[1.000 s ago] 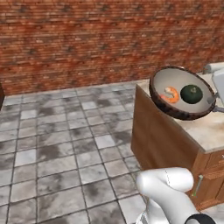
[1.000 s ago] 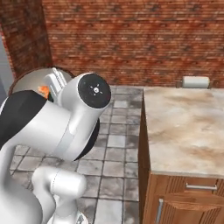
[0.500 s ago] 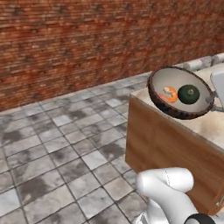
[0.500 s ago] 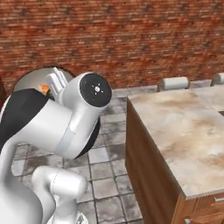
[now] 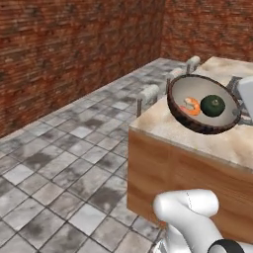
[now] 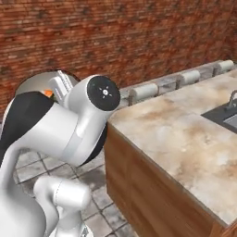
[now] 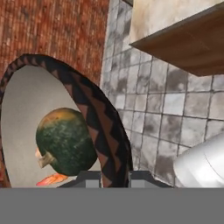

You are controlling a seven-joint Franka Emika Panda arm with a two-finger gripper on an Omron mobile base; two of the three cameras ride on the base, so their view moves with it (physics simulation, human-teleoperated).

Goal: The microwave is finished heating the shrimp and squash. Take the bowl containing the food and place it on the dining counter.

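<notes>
As the base swung round and the counter [image 5: 163, 126] slid from the right edge toward mid-frame, the gripper [image 7: 114, 177] stayed clamped on the rim of the bowl [image 5: 202, 105], shrimp [image 5: 191, 105] and squash [image 5: 213, 105] inside, upper right, nearer set-down.

In the bowl [image 5: 203, 105], shrimp [image 5: 191, 105] lies left of squash [image 5: 213, 105] (touching), dining counter [image 5: 163, 121] behind.
</notes>
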